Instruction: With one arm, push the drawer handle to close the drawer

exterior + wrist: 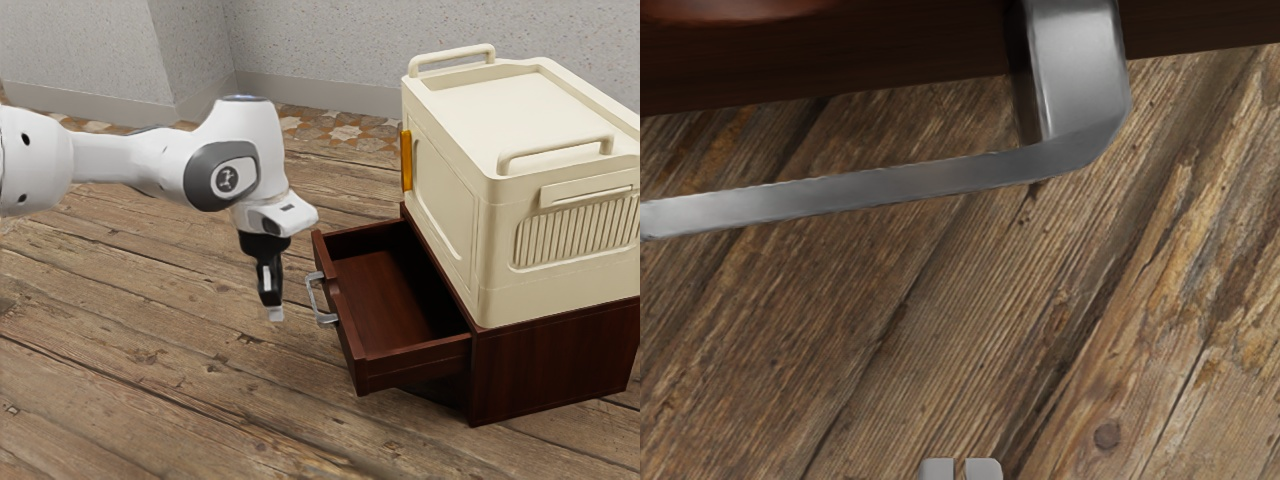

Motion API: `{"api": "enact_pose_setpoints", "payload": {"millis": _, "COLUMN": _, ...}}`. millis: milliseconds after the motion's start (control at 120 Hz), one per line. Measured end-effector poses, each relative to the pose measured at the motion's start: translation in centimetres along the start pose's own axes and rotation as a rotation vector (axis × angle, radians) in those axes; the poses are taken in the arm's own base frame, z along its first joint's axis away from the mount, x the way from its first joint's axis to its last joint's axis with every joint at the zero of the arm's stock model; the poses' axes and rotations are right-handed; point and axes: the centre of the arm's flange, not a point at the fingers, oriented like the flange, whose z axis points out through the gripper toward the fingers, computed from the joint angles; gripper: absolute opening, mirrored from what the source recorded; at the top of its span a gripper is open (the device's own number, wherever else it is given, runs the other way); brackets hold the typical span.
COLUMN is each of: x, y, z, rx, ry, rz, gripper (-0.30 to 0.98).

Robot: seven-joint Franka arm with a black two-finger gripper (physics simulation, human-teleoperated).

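Fingers [938, 469] of the black two-finger gripper [276, 314] are pressing together, pinching nothing, and are hanging just in front of the silver, squared-off metal handle [311, 297], apart from it. The dark reddish-brown wooden drawer [354, 358] is standing well out of its matching cabinet [560, 360], on which a cream plastic box [500, 230] is resting.

The tips seem to be lining up nearer one bent end of the handle than its middle, so a push there could be turning the drawer askew and making it bind partway in. Smooth metal is offering little grip; if the hand is travelling too low, the tips could be sliding under the bar, or, drifting sideways, slipping past its corner. Stopping the push early would be leaving a gap.
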Motion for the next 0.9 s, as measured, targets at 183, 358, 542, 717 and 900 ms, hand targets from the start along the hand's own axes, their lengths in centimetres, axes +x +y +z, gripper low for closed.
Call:
{"api": "enact_pose_setpoints", "payload": {"millis": 183, "x": 1.4, "y": -1.9, "z": 0.0, "rx": 0.027, "ry": 0.028, "rz": 0.013, "gripper": -0.10}}
{"api": "enact_pose_setpoints", "payload": {"millis": 358, "x": 2.7, "y": -2.3, "z": -0.2, "rx": 0.051, "ry": 0.046, "rz": 0.019, "gripper": -0.10}}
{"api": "enact_pose_setpoints", "payload": {"millis": 542, "x": 4.3, "y": -2.3, "z": 0.1, "rx": 0.053, "ry": 0.061, "rz": 0.008, "gripper": -0.10}}
{"api": "enact_pose_setpoints", "payload": {"millis": 717, "x": 6.3, "y": -2.3, "z": 0.0, "rx": 0.052, "ry": 0.083, "rz": 0.002, "gripper": -0.10}}
{"api": "enact_pose_setpoints", "payload": {"millis": 900, "x": 7.6, "y": -2.2, "z": -0.3, "rx": 0.054, "ry": 0.101, "rz": -0.013, "gripper": -0.10}}
